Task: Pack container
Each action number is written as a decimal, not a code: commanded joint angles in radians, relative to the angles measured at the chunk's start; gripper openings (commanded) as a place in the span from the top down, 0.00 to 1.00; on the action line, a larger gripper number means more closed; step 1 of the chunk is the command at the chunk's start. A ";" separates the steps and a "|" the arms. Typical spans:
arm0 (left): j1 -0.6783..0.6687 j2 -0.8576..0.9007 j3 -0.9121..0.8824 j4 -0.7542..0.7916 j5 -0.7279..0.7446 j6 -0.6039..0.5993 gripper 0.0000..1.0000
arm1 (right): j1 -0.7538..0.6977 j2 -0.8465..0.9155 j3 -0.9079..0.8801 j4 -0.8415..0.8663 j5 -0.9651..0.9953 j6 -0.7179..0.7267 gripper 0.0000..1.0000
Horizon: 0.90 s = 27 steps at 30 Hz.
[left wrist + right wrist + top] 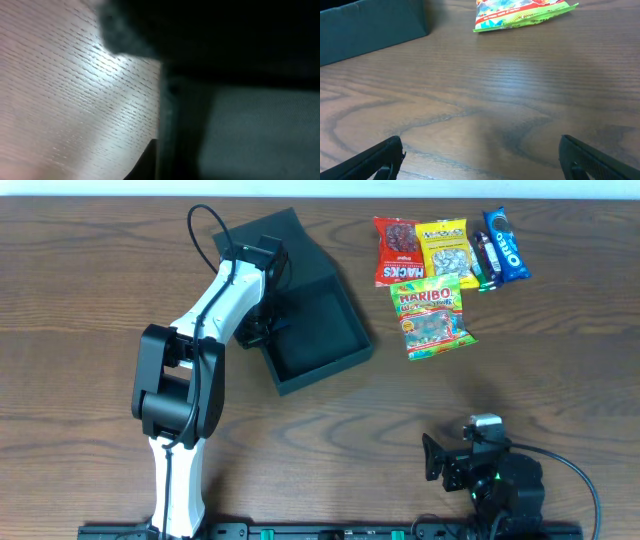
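Barely started: the box (318, 330) sits open and empty mid-table, all snack packets (445, 252) lie outside it, the left gripper (264, 330) has fingers pressed together at its left wall, and the right gripper (480, 160) is spread wide and idle.

Matte dark green cardboard container (318, 328), smooth grained wood table (520, 390), glossy plastic Haribo packet (432, 318) at one o'clock.

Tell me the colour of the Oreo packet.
The Oreo packet is blue, clearest in the overhead view.
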 commanded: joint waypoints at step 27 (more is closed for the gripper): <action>0.002 -0.002 -0.013 0.105 -0.327 0.510 0.94 | 0.009 -0.005 -0.007 -0.002 0.006 0.003 0.01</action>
